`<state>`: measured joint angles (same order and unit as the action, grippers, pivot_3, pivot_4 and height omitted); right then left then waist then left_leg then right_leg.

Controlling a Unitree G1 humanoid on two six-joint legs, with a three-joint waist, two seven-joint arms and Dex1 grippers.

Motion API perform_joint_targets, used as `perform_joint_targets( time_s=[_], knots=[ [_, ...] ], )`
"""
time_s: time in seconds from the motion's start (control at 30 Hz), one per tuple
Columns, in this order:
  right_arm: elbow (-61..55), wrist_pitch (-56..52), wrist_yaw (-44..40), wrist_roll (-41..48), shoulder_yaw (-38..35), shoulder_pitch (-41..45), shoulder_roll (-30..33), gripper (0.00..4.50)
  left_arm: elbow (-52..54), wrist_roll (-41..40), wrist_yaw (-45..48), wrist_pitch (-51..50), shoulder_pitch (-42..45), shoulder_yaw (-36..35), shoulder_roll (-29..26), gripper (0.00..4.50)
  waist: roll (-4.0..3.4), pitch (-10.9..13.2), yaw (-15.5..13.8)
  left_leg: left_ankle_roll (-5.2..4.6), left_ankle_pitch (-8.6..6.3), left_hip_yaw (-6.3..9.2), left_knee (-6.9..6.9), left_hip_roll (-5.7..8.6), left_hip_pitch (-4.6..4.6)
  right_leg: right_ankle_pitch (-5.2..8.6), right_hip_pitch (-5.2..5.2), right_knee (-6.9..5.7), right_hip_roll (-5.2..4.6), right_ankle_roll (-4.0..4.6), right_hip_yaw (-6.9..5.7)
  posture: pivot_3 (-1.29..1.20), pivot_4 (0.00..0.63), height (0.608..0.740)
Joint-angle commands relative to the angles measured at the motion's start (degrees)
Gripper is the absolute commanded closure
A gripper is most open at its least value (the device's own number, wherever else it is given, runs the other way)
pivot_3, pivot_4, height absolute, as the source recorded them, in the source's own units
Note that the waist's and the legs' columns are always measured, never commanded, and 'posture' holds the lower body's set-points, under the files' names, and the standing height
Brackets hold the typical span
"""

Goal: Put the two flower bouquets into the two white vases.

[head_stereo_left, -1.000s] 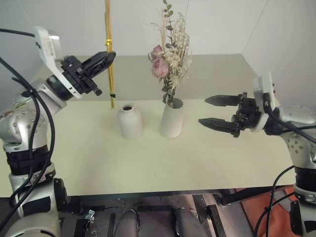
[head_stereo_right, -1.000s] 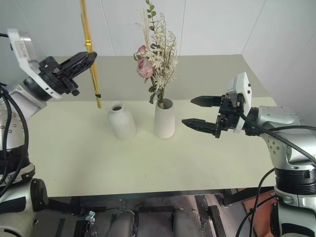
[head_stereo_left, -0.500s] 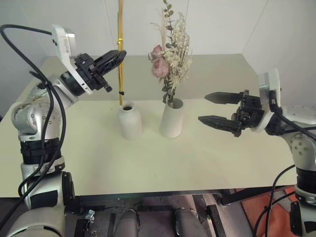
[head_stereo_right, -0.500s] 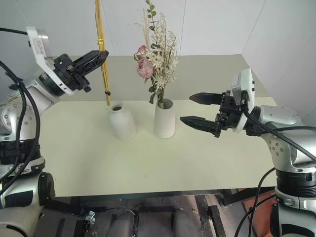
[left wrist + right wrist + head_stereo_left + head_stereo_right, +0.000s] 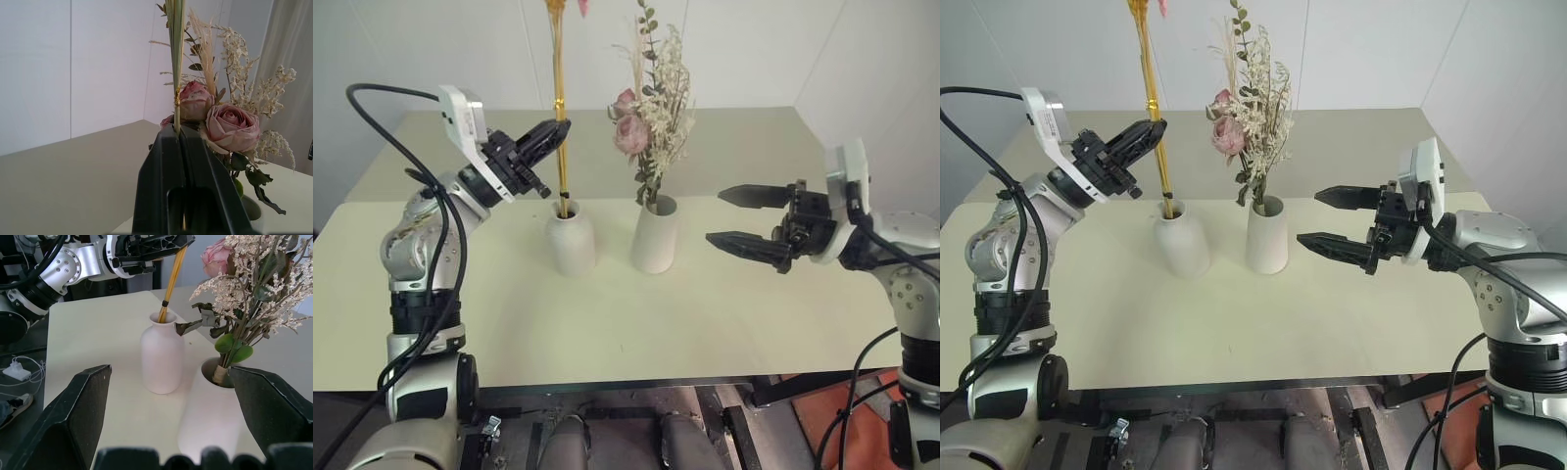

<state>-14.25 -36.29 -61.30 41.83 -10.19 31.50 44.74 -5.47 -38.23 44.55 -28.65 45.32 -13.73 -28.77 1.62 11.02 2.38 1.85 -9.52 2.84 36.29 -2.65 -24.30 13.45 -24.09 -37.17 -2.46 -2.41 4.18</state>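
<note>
My left gripper [image 5: 560, 128] is shut on the yellow-orange stems of the slim bouquet [image 5: 559, 88], which stands nearly upright with its top running out of the picture. The stems' lower end sits in the narrow mouth of the short white vase [image 5: 571, 243]. To its right, the taller white vase [image 5: 654, 243] holds the bushy bouquet [image 5: 653, 117] of pink roses and cream sprigs. My right gripper [image 5: 715, 216] hangs open to the right of the taller vase, level and pointing at it, holding nothing. Its wrist view shows both vases between the fingers [image 5: 73, 421].
The vases stand near the middle of a pale table [image 5: 607, 323], whose front edge [image 5: 607, 380] runs close to me. White walls close the scene behind and to the right. Bare tabletop lies in front of the vases.
My left gripper has carried the slim bouquet right and down, from beside the short vase to over it, so the stem end now sits in its mouth. The right gripper kept still.
</note>
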Motion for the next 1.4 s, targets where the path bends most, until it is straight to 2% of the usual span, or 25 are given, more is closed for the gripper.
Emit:
perform_joint_targets(
  time_s=[0.03,0.37,0.47,0.7,0.8,0.9,1.0,1.2,1.4],
  knots=[
    [-2.23,1.66,-0.76,0.24,-0.70,0.00,0.81,0.00,1.08,1.17,-0.24,1.71,-1.05,0.05,0.14,4.46,0.00,0.00,0.00,0.00,0.00,0.00,0.00,0.00,0.00,0.00,0.00,0.00,0.00,0.00,0.00,0.00,0.150,0.740],
    [-1.99,2.01,-0.90,0.38,-0.22,0.54,0.40,0.00,1.29,1.52,-0.70,0.85,-2.04,-0.29,0.54,4.46,0.00,0.00,0.00,0.00,0.00,0.00,0.00,0.00,0.01,0.03,0.00,0.00,0.00,-0.07,0.00,0.00,0.150,0.740],
    [-1.94,2.07,-1.06,0.38,-0.16,0.53,0.44,0.00,3.52,-0.27,-0.12,-2.18,-3.19,-1.18,-1.14,3.93,0.00,0.00,0.05,0.00,0.00,0.00,0.00,0.00,0.01,0.04,0.00,-0.01,0.00,-0.07,0.00,0.00,0.150,0.740],
    [-1.92,2.50,-2.00,0.14,-0.29,-0.38,0.88,0.00,14.07,-6.42,0.05,-8.16,-12.19,-6.94,-7.61,1.83,0.00,0.00,0.29,0.00,0.00,-0.03,-0.02,-0.04,0.02,0.04,-0.03,-0.01,0.01,-0.06,0.03,0.00,0.150,0.740],
    [-1.57,2.86,-2.73,-0.24,0.07,-0.50,1.00,0.00,19.41,-9.07,-0.36,-10.27,-17.90,-11.24,-10.73,0.91,0.00,0.00,0.16,0.00,0.00,-0.02,-0.02,-0.04,0.02,0.06,-0.03,-0.01,0.01,-0.10,0.00,0.00,0.150,0.740],
    [-0.90,3.15,-3.23,-0.59,0.42,-0.34,0.97,0.00,23.68,-13.05,3.07,-12.90,-25.19,-16.46,-15.16,0.04,0.00,0.00,0.20,0.00,0.00,-0.03,-0.01,-0.06,0.03,0.07,-0.04,-0.01,0.01,-0.10,0.01,0.00,0.150,0.740],
    [-0.56,3.46,-3.95,-1.06,0.77,-0.61,1.29,0.00,27.47,-17.79,6.97,-16.29,-33.29,-23.16,-20.20,0.04,0.00,0.00,0.27,0.00,0.00,-0.06,-0.03,-0.09,0.02,0.09,-0.09,0.00,0.02,-0.06,0.00,0.00,0.150,0.740],
    [0.80,3.65,-4.63,-1.89,1.05,-1.00,1.60,0.00,30.85,-22.99,14.27,-19.65,-45.27,-35.58,-26.25,0.04,0.00,0.00,-0.02,0.01,-0.01,-0.10,-0.04,-0.11,0.07,0.16,-0.07,0.03,-0.01,0.06,-0.02,0.00,0.150,0.740],
    [1.64,3.68,-4.74,-2.35,0.85,-1.14,1.77,0.00,32.23,-22.44,17.77,-18.56,-51.88,-40.20,-27.63,0.04,0.00,0.00,-0.04,0.01,-0.01,-0.15,-0.07,-0.14,0.09,0.32,-0.09,0.04,0.00,0.35,-0.01,0.00,0.150,0.740]
  ],
)
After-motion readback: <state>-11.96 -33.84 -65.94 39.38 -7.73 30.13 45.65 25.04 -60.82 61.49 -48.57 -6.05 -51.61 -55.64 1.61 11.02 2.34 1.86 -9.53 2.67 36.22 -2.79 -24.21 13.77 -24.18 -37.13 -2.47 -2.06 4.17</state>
